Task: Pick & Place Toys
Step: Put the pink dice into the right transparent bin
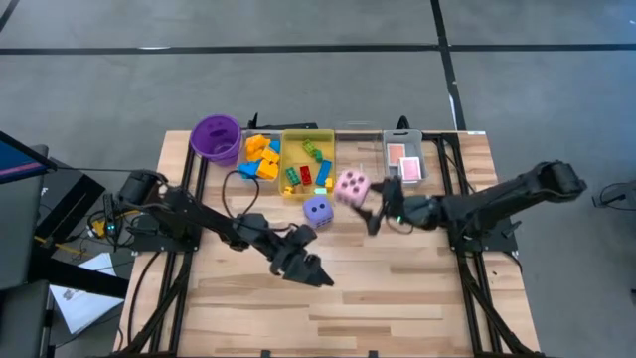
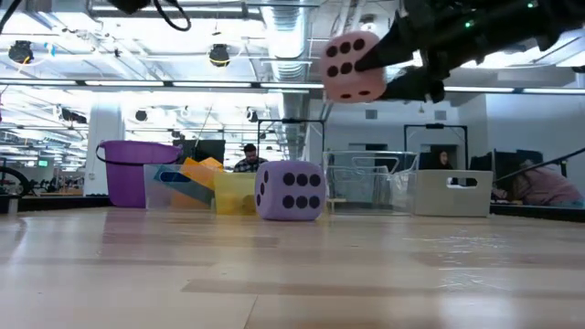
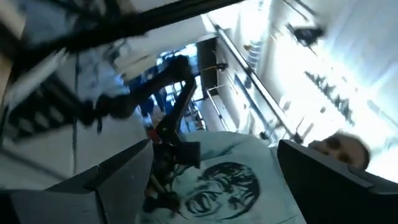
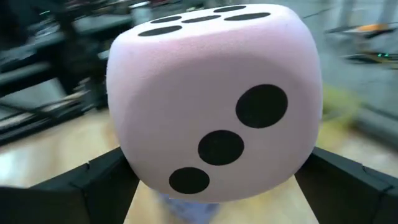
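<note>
While the right gripper [image 1: 370, 213] hung above the table near its middle, the pink die [image 1: 351, 186] sat between its two fingers, clamped there and lifted clear of the wood. From table height the pink die [image 2: 353, 67] showed well up in the air, a six-dot face turned toward the camera, with the dark fingers reaching in from the right side of that view. The right wrist camera was nearly filled by the die [image 4: 214, 99], a three-dot face toward the lens and a dark finger [image 4: 348, 183] pressed at either flank.

The purple die [image 1: 317, 210] rested on the table just beside and below the pink one, near the front edge of the yellow tray [image 1: 294, 193], which held small bricks [image 1: 306, 175]. More bricks, orange and blue [image 1: 260, 157], lay in the clear tray beside the purple cup [image 1: 216, 137]. Pink-backed cards [image 1: 403, 159] lay in the grey tray at the back right.

The left gripper [image 1: 316, 273] hovered over bare table forward of the purple die, its fingers spread and holding nothing.
</note>
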`<state>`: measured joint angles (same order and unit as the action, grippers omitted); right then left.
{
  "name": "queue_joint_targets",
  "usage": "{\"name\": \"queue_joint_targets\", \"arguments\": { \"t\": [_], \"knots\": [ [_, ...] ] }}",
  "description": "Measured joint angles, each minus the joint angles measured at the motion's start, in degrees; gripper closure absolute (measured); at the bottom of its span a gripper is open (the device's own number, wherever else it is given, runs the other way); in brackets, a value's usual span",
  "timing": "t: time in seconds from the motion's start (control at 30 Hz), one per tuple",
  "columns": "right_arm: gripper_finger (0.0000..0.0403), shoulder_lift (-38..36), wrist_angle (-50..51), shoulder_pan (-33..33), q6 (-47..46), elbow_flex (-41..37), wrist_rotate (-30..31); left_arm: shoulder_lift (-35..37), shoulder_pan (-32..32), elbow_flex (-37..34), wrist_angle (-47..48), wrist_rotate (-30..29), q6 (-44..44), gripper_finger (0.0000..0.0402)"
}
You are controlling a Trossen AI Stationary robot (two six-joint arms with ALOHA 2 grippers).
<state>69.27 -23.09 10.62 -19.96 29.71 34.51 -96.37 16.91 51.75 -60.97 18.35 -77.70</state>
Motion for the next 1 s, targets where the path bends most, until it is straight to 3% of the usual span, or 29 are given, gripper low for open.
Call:
{"name": "queue_joint_targets", "arguments": {
  "t": [0.2, 0.3, 0.4, 0.5, 0.73, 1.0],
  "knots": [
    [0.0021, -9.32, 9.99, -10.71, -1.06, 0.01, 1.98, 6.43, 0.00, 0.00, 7.14, -6.83, 15.09, 0.0064],
    [0.0021, -11.40, 19.43, -17.85, -8.55, 1.42, 1.39, 9.23, 0.00, 0.00, 11.35, -11.44, 20.66, 0.0064],
    [0.0021, -11.48, 29.66, -24.81, -13.81, 4.31, -3.12, 11.54, 0.00, 0.00, 15.52, -15.05, 24.04, 0.0064],
    [0.0021, -9.94, 34.76, -29.45, -12.60, 7.10, -8.40, 13.27, 0.00, 0.00, 18.54, -17.01, 26.46, 0.0064],
    [0.0021, -5.09, 32.90, -31.42, -5.12, 12.36, -10.36, 13.87, 0.00, 0.00, 20.14, -18.10, 27.96, 0.0064],
    [0.0017, 3.05, 32.75, -31.42, -4.92, 16.89, -10.39, 13.87, 0.00, 0.00, 22.45, -18.68, 27.80, 0.0064]
  ]
}}
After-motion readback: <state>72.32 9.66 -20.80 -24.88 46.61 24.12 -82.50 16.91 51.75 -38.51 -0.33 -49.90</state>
